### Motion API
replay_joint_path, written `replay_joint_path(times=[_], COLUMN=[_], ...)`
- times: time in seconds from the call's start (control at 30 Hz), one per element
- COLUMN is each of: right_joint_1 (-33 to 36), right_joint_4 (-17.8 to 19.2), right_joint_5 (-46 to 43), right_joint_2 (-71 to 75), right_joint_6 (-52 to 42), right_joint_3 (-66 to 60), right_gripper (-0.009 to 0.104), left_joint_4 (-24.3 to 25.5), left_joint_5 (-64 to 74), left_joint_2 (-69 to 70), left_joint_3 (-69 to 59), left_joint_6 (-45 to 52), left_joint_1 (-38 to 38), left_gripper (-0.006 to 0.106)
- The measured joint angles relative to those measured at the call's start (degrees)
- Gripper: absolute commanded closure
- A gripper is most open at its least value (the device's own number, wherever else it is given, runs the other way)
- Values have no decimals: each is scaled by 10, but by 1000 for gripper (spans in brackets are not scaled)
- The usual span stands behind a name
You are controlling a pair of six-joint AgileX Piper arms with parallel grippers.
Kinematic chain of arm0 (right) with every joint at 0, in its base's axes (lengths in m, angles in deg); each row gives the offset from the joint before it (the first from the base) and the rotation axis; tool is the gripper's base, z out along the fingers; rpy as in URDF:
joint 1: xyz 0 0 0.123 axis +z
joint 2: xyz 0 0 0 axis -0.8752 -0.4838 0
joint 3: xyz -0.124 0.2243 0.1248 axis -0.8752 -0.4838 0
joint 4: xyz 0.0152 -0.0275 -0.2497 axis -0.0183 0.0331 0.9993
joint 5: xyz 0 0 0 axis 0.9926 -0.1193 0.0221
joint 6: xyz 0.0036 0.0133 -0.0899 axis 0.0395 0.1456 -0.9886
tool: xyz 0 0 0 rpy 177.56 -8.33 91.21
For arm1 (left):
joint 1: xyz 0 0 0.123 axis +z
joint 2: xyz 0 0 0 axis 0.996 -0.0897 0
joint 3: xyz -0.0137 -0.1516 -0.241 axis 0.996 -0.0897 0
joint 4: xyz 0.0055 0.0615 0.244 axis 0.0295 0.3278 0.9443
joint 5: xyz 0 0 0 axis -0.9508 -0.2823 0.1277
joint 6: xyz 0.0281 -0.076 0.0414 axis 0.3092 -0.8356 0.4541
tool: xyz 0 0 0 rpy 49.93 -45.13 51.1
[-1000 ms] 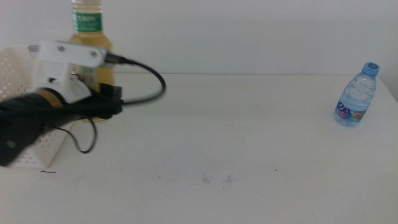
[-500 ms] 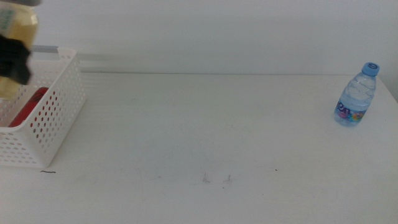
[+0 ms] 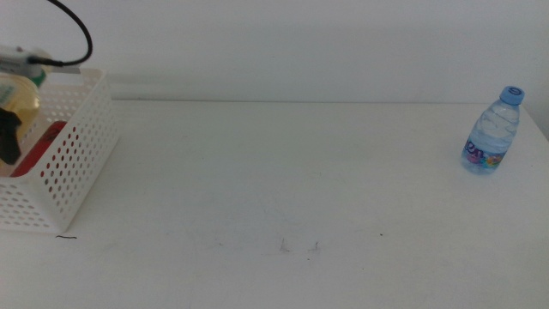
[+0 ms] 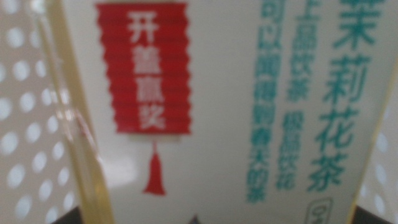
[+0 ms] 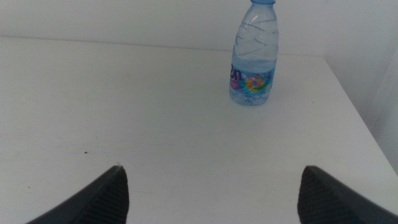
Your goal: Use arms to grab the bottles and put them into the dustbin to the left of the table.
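- Middle view: the white perforated dustbin (image 3: 64,159) sits at the far left of the worktop (image 3: 283,180). Over its open top the yellow-tea bottle (image 3: 19,96) hangs in the left gripper (image 3: 9,137), of which only a dark part and a looping black cable (image 3: 73,34) show at the picture's edge. A red drink can (image 3: 41,148) already lies inside the bin. The water bottle (image 3: 491,131) stands upright near the worktop's far right edge, well apart from the bin, with a wide bare stretch of worktop between them.
- Left wrist view: the tea bottle's green-white label (image 4: 249,99) fills the frame, with the bin's perforated wall (image 4: 25,124) behind it. The fingers themselves hardly show; I judge them closed on the bottle, since it hangs above the bin.
- Right wrist view: the right gripper (image 5: 211,193) waits low over the worktop, fingers spread apart and empty, facing the water bottle. That bottle is probably light, thin-walled and smooth, so a hold across its labelled middle seems safest. It stands near the worktop's edge, so a careless nudge could topple it off.
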Motion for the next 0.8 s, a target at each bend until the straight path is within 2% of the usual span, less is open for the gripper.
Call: replay_joint_path(times=[0.17, 0.27, 0.53, 0.63, 0.8], right_joint_1=[0, 0, 0, 0, 0], right_joint_4=[0, 0, 0, 0, 0], right_joint_5=[0, 0, 0, 0, 0], right_joint_2=[0, 0, 0, 0, 0], right_joint_6=[0, 0, 0, 0, 0], right_joint_3=[0, 0, 0, 0, 0], right_gripper=[4, 4, 4, 4, 4], left_joint_4=[-14, -14, -35, -40, -40], left_joint_5=[-18, -24, -38, -41, -51], left_joint_2=[-23, -27, -28, -24, 19], left_joint_3=[0, 0, 0, 4, 7], left_joint_6=[22, 32, 44, 42, 24], left_joint_1=[0, 0, 0, 0, -2], left_gripper=[99, 88, 23, 6, 7])
